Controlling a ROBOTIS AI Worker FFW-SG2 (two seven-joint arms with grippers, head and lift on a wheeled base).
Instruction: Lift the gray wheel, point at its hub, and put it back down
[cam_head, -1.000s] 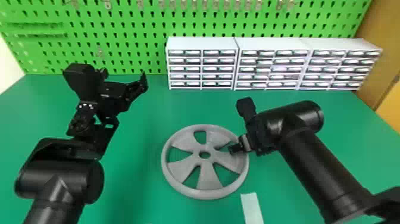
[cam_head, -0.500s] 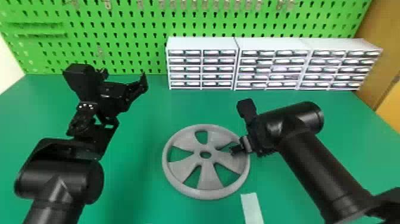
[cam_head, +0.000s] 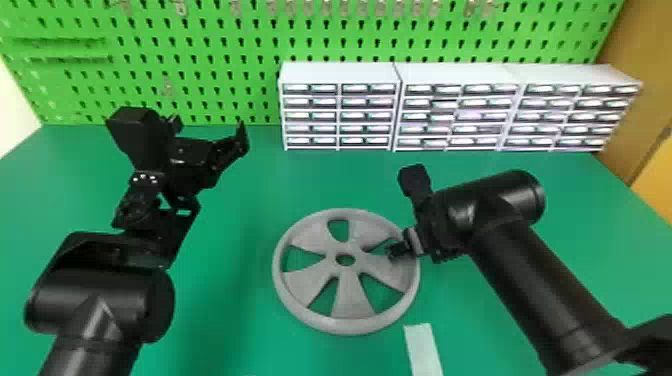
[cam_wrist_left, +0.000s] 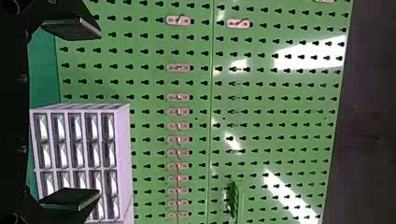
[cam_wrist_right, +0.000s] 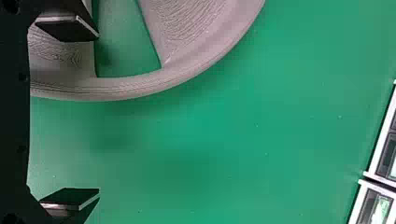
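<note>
Gray wheel (cam_head: 352, 300) flat on the green counter (cam_head: 230, 310), well in from its back edge — unheld. Right tool (cam_wrist_right: 99, 113) spread at its side; left tool (cam_wrist_left: 99, 112) spread, apart. Lift and pointing: done or ahead — unclear.

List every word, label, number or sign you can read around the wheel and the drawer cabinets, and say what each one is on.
None can be read.
Drawer cabinets: pale patches on the drawer fronts, any print too small to read.
Gray wheel: no lettering I can make out.
Pale strip on the table: no lettering I can make out.
</note>
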